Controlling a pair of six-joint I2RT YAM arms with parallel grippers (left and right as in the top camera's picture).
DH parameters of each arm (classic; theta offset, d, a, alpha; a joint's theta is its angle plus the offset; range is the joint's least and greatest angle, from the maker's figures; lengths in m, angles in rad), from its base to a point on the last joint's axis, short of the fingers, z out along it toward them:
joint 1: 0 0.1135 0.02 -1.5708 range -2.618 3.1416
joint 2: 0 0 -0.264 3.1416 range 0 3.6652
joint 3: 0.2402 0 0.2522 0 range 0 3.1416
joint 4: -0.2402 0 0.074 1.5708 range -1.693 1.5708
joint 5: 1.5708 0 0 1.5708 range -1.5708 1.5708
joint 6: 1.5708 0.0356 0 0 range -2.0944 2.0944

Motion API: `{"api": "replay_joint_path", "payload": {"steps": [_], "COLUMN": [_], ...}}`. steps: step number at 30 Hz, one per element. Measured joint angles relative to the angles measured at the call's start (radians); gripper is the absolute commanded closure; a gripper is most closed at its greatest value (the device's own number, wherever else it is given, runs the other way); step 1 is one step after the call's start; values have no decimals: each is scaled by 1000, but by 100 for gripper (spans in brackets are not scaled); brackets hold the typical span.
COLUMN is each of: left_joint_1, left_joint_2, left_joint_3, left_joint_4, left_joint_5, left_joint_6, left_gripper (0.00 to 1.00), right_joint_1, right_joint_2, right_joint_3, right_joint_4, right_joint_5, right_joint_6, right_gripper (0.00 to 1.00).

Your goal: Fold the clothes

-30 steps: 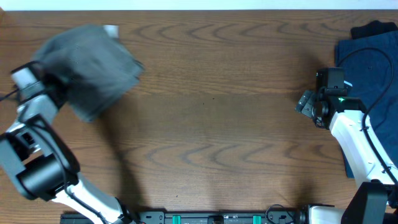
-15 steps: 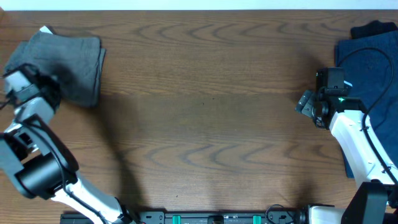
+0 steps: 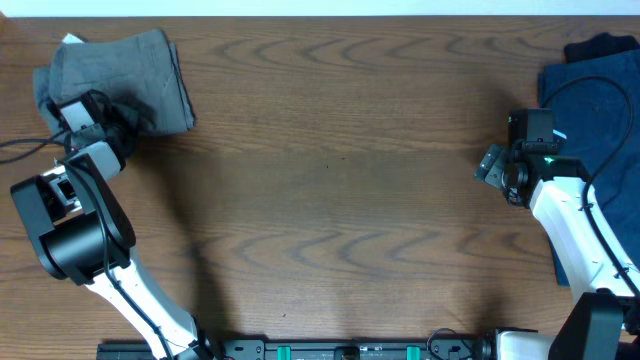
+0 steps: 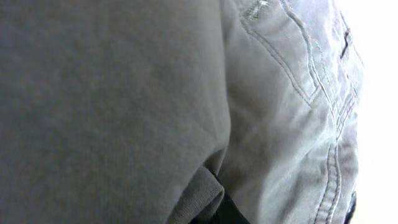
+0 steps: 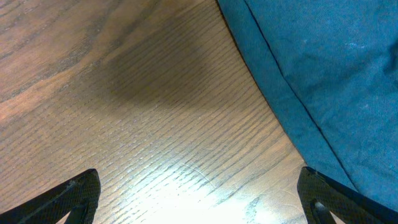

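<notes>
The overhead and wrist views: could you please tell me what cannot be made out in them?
The left gripper: fingertips buried in the shorts overhead; the left wrist view is filled with fabric.
The shorts' fold: bunched overhead, too close in the left wrist view.
The dark blue garment: cut off by the right edge overhead.
The right gripper: small overhead; only its finger ends show in the right wrist view.

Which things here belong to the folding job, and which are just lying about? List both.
Job in hand:
- shorts

Lying about:
- blue garment
</notes>
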Motion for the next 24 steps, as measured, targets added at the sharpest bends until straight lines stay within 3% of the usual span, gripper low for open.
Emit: {"api": "replay_joint_path", "payload": {"steps": [12, 24], "left_joint_1": [58, 35], "left_joint_2": [9, 15], "left_joint_3": [24, 25], "left_joint_4": [-39, -84], "left_joint_5": [160, 490], "left_joint_6": [159, 289], "left_gripper": [94, 94], "right_joint_1": [0, 0], "right_joint_2": [0, 0], "right_joint_3": [0, 0], "right_joint_4": [0, 0], "right_joint_5": [0, 0], "right_joint_6": [0, 0], "right_gripper": [1, 1]}}
